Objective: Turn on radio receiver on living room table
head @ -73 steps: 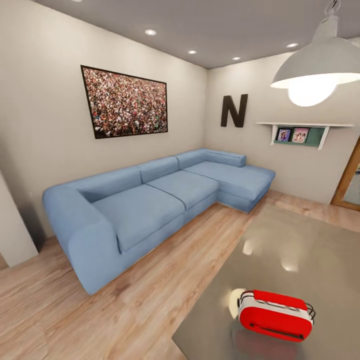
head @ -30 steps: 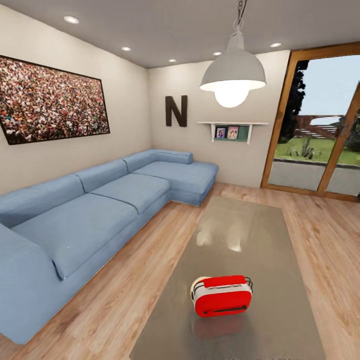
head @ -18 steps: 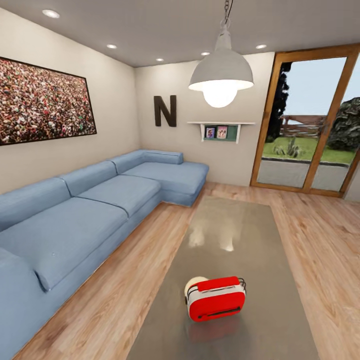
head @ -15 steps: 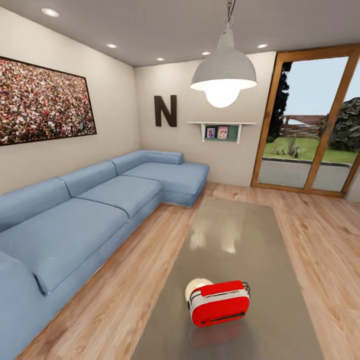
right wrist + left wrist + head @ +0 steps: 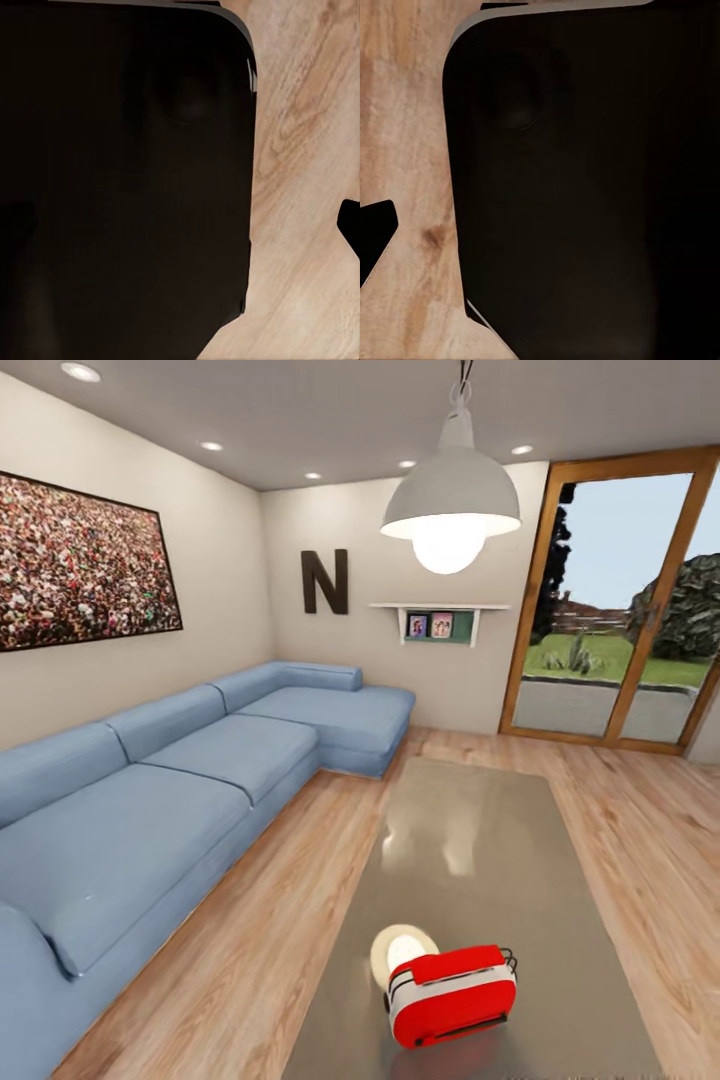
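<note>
The robot is looking into the living room (image 5: pixel 300 830), and the whole picture is sliding a little from one look to the next. That means the camera is moving, not the furniture. The robot is rolling closer to the table and turning a bit.

The long blue sofa (image 5: pixel 180 790) is sitting along the wall on the left side of the head view. The crowd picture (image 5: pixel 85 565) and the big black letter N (image 5: pixel 325 582) are hanging on the walls, and the glass door (image 5: pixel 625 610) is showing the garden at the far right. The white lamp (image 5: pixel 452 510) is hanging over the table.

The table (image 5: pixel 470 840) is stretching away in front of the robot, shiny and grey. The radio receiver (image 5: pixel 452 995) is standing on the near end of it, now lower in the head view than a moment ago. A round white lamp glow is shining on the tabletop just behind it.

This means the robot is getting nearer, and I think it is almost close enough to reach out.

The wrist views are showing a big dark body over the wood floor (image 5: pixel 405 150). A dark tip is poking in at the edge of each, but I cannot tell whether either claw is open or closed, or holding anything.
</note>
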